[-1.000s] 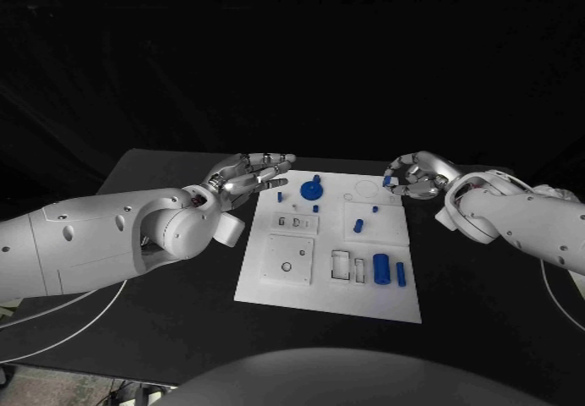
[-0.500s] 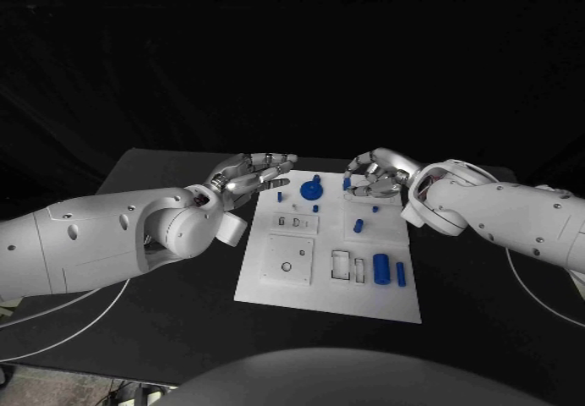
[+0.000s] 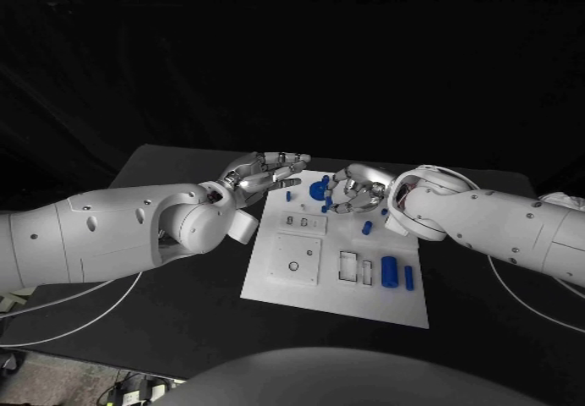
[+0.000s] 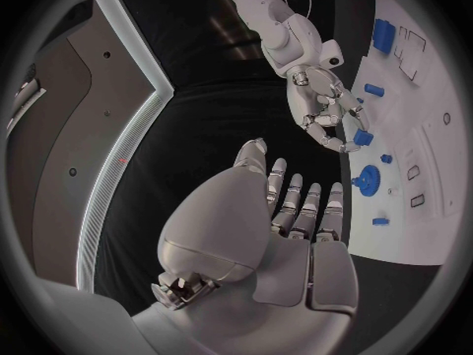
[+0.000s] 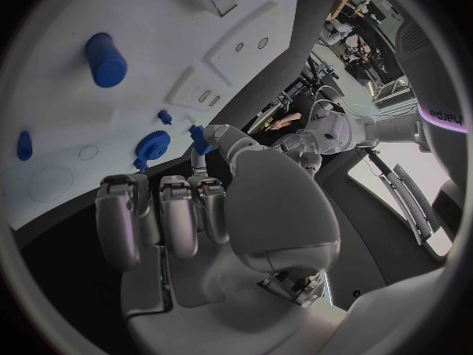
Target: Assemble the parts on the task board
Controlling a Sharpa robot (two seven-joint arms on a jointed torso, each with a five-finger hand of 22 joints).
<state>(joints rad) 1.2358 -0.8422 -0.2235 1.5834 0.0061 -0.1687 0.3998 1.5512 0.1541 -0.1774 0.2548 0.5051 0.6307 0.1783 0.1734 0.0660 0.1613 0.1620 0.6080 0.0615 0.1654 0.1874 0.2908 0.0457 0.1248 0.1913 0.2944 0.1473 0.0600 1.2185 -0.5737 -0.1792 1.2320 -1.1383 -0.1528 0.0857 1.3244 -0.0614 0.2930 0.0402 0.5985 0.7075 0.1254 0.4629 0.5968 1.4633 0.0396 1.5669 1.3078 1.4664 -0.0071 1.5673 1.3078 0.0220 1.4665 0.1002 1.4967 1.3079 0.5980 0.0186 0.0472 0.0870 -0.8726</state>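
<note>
Mostly unassembled: loose parts (image 3: 389,271) lie on the board (image 3: 305,292). Right hand (image 3: 353,189) pinches a small blue piece (image 4: 362,138) above the gear (image 3: 318,191); left hand (image 3: 266,175) hovers, released.

The right hand (image 3: 356,188) hangs over the far end of the task board (image 3: 292,288), with the blue gear (image 3: 316,190) just beside its fingers. The left hand (image 3: 262,175) stands near, the other narrowing the gap. Toward the wrists, the board lies open.

parts (image 3: 390,271) lie on the task board (image 3: 292,292) — hands flank its far end.
</note>
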